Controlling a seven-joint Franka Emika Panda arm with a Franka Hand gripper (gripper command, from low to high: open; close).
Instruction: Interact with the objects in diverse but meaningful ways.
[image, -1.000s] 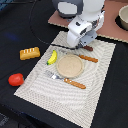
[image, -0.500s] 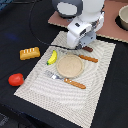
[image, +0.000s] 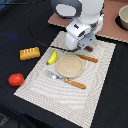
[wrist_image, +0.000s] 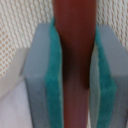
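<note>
My gripper (image: 86, 46) is low over the far edge of the woven placemat (image: 95, 85), behind the tan plate (image: 69, 66). In the wrist view the gripper (wrist_image: 75, 80) is closing on the dark brown sausage (wrist_image: 75, 45), which stands between the teal pads (wrist_image: 52, 80). Only a bit of the sausage (image: 89, 48) shows in the exterior view. The yellow banana (image: 52, 57) lies on the mat beside the plate. The orange-brown bread loaf (image: 29, 52) and the red tomato (image: 16, 79) lie on the dark table at the exterior view's left.
An orange-handled fork (image: 65, 80) lies in front of the plate and an orange-handled knife (image: 87, 58) behind it. A bowl (image: 122, 17) stands on a brown board at the exterior view's far right. A black cable runs across the table behind the mat.
</note>
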